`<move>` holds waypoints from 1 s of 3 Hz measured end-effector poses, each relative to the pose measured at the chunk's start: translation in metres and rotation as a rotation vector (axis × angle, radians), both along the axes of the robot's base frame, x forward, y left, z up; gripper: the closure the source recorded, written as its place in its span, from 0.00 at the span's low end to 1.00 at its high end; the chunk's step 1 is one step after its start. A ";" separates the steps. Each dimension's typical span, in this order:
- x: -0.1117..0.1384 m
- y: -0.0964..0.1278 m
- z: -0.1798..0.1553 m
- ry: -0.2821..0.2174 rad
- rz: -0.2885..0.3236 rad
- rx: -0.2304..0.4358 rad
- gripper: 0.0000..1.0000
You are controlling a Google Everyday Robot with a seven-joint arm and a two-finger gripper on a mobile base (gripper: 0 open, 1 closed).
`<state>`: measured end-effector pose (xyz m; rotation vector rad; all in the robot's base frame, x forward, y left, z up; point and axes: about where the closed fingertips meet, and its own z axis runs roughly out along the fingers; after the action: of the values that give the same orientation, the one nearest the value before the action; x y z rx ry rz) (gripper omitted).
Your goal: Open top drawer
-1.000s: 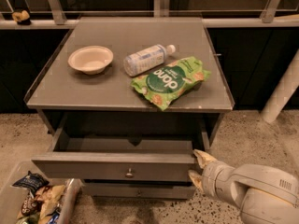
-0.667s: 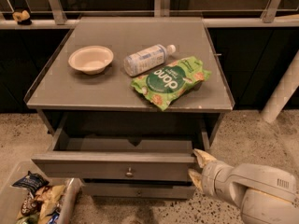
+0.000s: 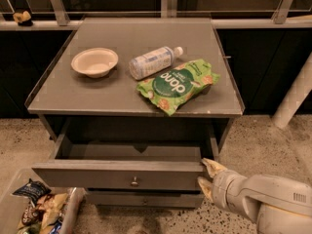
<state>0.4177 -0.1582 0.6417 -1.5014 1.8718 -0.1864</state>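
Speckled floor (image 3: 253, 140), top drawer (image 3: 117, 174) still out, gripper (image 3: 206, 174) at its right end, fingers (image 3: 210, 165) closed.

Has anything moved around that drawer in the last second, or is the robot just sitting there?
The gripper and top drawer have shifted slightly outward. The top drawer stays pulled open, and the gripper stays at the right end of its front panel. The bowl, bottle and green snack bag on the cabinet top have not moved.
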 end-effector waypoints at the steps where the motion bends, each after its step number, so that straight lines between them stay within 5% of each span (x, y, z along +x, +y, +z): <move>1: -0.007 0.000 0.002 -0.006 0.004 0.011 1.00; 3: -0.014 0.001 0.009 -0.010 0.012 0.017 1.00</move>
<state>0.4034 -0.1576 0.6511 -1.4970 1.8522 -0.1720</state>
